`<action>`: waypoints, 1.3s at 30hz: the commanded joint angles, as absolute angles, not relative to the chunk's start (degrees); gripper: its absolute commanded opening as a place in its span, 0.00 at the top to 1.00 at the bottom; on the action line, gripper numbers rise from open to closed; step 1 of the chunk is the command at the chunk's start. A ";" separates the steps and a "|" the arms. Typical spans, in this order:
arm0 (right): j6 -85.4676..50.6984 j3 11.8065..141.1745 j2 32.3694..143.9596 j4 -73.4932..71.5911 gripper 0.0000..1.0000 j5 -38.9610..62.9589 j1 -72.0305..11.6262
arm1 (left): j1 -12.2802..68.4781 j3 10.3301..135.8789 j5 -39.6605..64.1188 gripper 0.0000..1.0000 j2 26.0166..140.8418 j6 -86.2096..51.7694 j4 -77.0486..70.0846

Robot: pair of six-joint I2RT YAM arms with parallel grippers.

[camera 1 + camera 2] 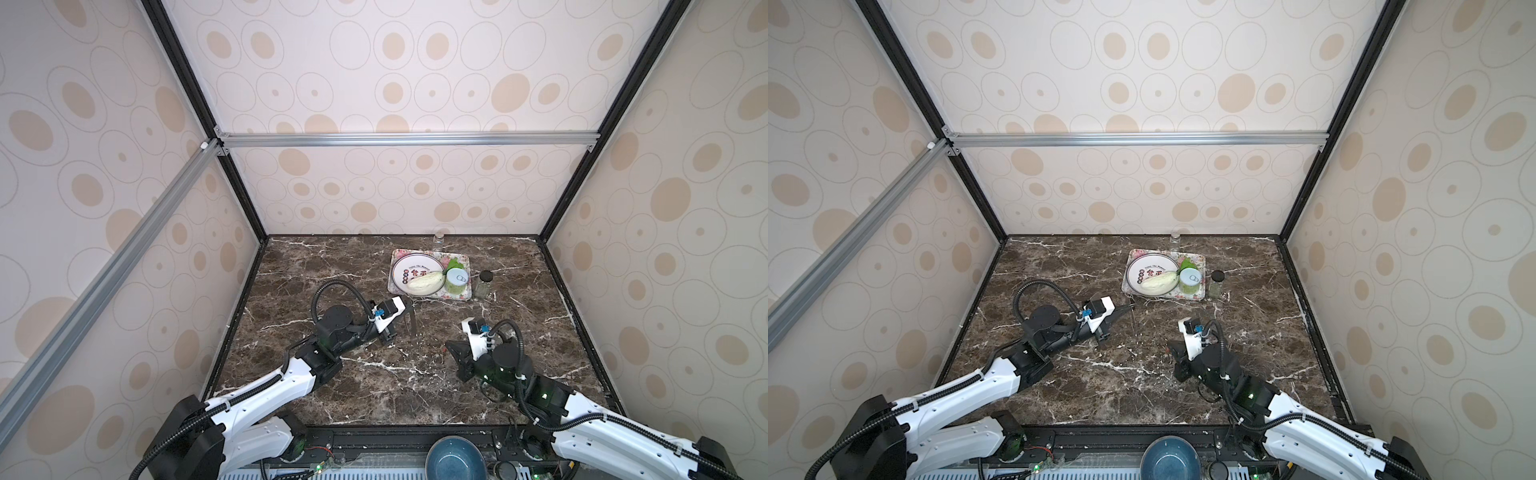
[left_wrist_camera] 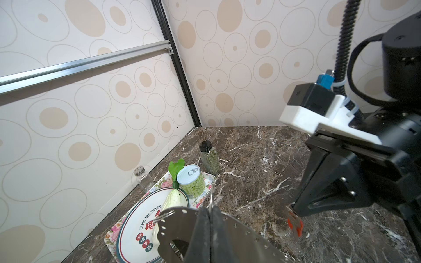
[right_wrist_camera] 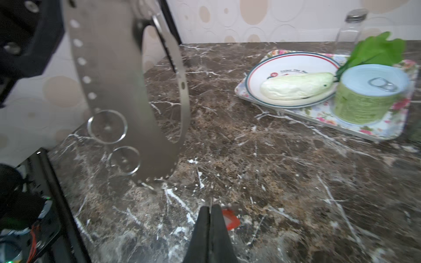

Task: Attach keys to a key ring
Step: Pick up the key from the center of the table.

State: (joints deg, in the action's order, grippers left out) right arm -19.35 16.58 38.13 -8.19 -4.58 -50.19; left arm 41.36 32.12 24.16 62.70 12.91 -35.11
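The key ring point(image 3: 109, 79) is clenched on edge by the left gripper point(image 2: 209, 211) near the tray point(image 3: 319, 112), the red tag point(image 3: 231, 219) pinched by the right gripper point(image 3: 210, 210) farther from it; a rim hole could be missed if the dangling tag swings.

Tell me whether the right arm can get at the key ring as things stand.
Probably yes: the key ring is held upright in the shut left gripper, and only bare tabletop lies between it and the right gripper, itself shut on the red tag.
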 commanded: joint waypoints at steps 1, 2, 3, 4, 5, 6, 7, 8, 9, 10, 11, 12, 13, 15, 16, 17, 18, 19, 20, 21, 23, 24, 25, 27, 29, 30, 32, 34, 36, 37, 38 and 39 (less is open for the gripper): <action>-16.78 15.34 37.05 -16.32 1.00 4.38 -50.42 | 41.74 33.13 25.42 1.00 62.58 14.15 -37.53; -16.55 15.43 37.13 -16.50 1.00 5.04 -50.38 | 41.75 33.13 25.48 1.00 62.58 14.15 -37.60; -16.23 15.47 37.18 -16.65 1.00 5.76 -50.44 | 41.68 33.09 25.62 1.00 62.58 14.15 -37.62; -15.90 15.38 37.25 -16.96 1.00 6.46 -50.40 | 41.66 33.09 25.66 1.00 62.66 14.15 -37.53; -15.69 15.38 37.35 -17.31 1.00 7.06 -50.44 | 41.74 33.15 25.66 1.00 62.67 14.24 -37.53; -15.54 15.42 37.51 -17.42 1.00 7.40 -50.44 | 41.74 33.20 25.75 1.00 62.74 14.24 -37.53; -15.29 15.52 37.68 -17.41 1.00 7.51 -50.45 | 41.68 33.26 25.86 1.00 62.75 14.32 -37.44; -14.98 15.81 37.79 -17.18 1.00 7.49 -50.44 | 41.70 33.31 25.90 1.00 62.78 14.33 -37.35; -14.95 16.02 37.88 -16.91 1.00 7.39 -50.41 | 41.67 33.24 25.97 1.00 62.84 14.41 -37.29; -14.80 16.29 37.83 -16.60 1.00 7.15 -50.44 | 41.72 33.30 26.14 1.00 62.84 14.50 -37.27; -14.51 16.59 37.88 -15.97 1.00 6.81 -50.38 | 41.68 33.33 26.27 1.00 62.84 14.58 -37.27; -14.33 17.09 37.80 -15.03 1.00 6.31 -50.45 | 41.71 33.31 26.36 1.00 62.84 14.67 -37.20; -13.91 17.53 37.63 -14.03 1.00 5.50 -50.39 | 41.69 33.30 26.44 1.00 62.89 14.74 -37.18; -13.25 18.54 37.12 -11.83 1.00 3.12 -50.45 | 41.73 33.37 26.63 1.00 62.93 14.94 -37.09; -12.91 19.03 36.71 -10.55 1.00 1.59 -50.39 | 41.73 33.40 26.63 1.00 62.93 15.09 -37.00; -12.52 19.59 36.30 -9.33 1.00 0.50 -50.42 | 41.68 33.39 26.63 1.00 62.93 15.20 -37.00; -12.02 20.15 35.82 -8.00 1.00 -0.43 -50.41 | 41.78 33.39 28.09 1.00 62.93 15.44 -36.84; -11.45 20.74 35.24 -6.92 1.00 -0.89 -50.44 | 41.79 33.36 28.82 1.00 62.93 15.79 -36.66; -10.98 21.18 34.80 -6.12 1.00 -1.05 -50.44 | 41.79 33.45 29.36 1.00 62.93 16.03 -36.57; -10.46 21.65 34.28 -5.25 1.00 -1.13 -50.43 | 41.75 33.38 29.92 1.00 63.01 16.30 -36.58; -9.89 22.54 33.28 -3.62 1.00 -1.53 -50.45 | 41.78 33.50 31.12 1.00 63.18 16.73 -36.41; -9.64 22.89 32.68 -2.90 1.00 -1.67 -50.42 | 41.79 33.70 31.68 1.00 63.27 16.95 -36.22; -9.24 23.23 32.13 -2.28 1.00 -1.73 -50.45 | 41.78 33.79 32.14 1.00 63.39 17.12 -36.05; -8.88 23.54 31.05 -1.40 1.00 -1.76 -50.43 | 41.87 34.01 32.75 1.00 63.63 17.44 -35.64; -8.37 23.74 30.20 -0.66 1.00 -1.52 -50.45 | 41.93 34.13 33.11 1.00 63.81 17.79 -35.34; -8.06 23.90 29.82 -0.37 1.00 -1.13 -50.41 | 42.01 34.19 33.38 1.00 63.88 17.99 -35.24; -7.64 24.16 29.37 -0.18 1.00 -0.17 -50.40 | 42.10 34.26 34.11 1.00 63.98 18.43 -35.07; -7.36 24.33 29.37 -0.42 1.00 1.27 -50.44 | 42.33 34.37 34.93 1.00 63.98 18.96 -34.85; -7.12 24.59 29.90 -0.79 1.00 3.30 -50.44 | 42.45 34.30 35.46 1.00 63.98 19.37 -34.67; -7.03 24.69 30.34 -1.01 1.00 4.37 -50.42 | 42.57 34.32 35.74 1.00 63.98 19.59 -34.55; -6.99 25.00 30.77 -1.14 1.00 5.40 -50.41 | 42.67 34.31 35.86 1.00 63.98 19.76 -34.48; -6.85 25.27 31.36 -1.23 1.00 6.93 -50.41 | 42.71 34.44 36.07 1.00 63.98 19.99 -34.29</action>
